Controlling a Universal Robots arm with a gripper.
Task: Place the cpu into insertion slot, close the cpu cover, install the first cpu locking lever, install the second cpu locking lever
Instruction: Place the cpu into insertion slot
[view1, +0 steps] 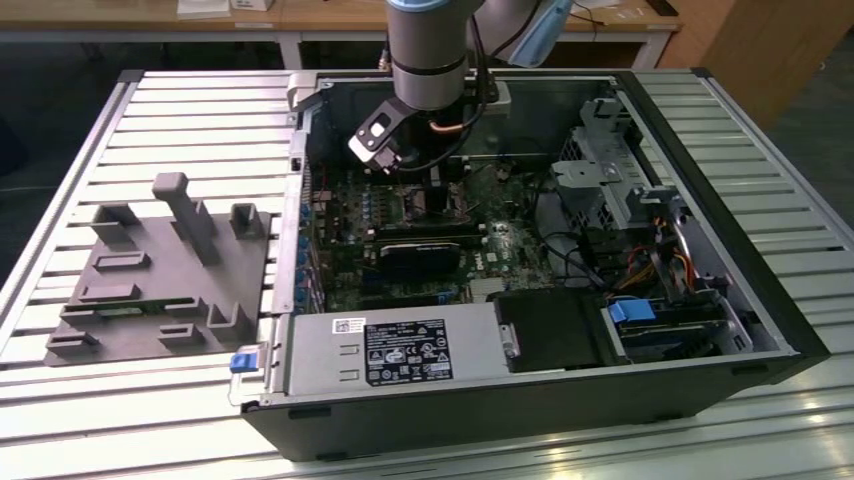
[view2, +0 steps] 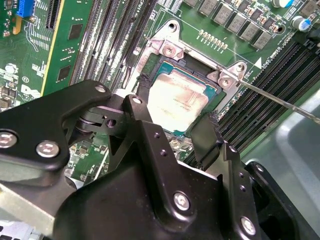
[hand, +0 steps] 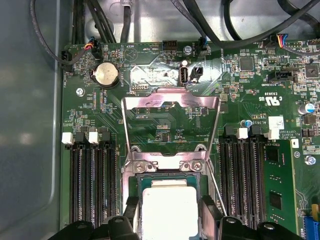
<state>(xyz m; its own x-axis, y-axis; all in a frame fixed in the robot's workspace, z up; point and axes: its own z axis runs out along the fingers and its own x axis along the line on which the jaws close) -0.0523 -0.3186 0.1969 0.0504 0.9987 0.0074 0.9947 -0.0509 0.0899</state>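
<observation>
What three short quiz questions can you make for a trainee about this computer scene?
1. True or false: the cpu already lies in the slot.
2. The cover is: A) open, swung away from the cpu; B) closed over the cpu; C) lying outside the case.
3. Fill in: the gripper is nearest to the ____.

Key: 1 true; 2 A; 3 cpu.

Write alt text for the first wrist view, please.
The cpu lies within the insertion slot, right at the hand. The cpu cover stands open beyond it, with memory slots on both sides.
</observation>
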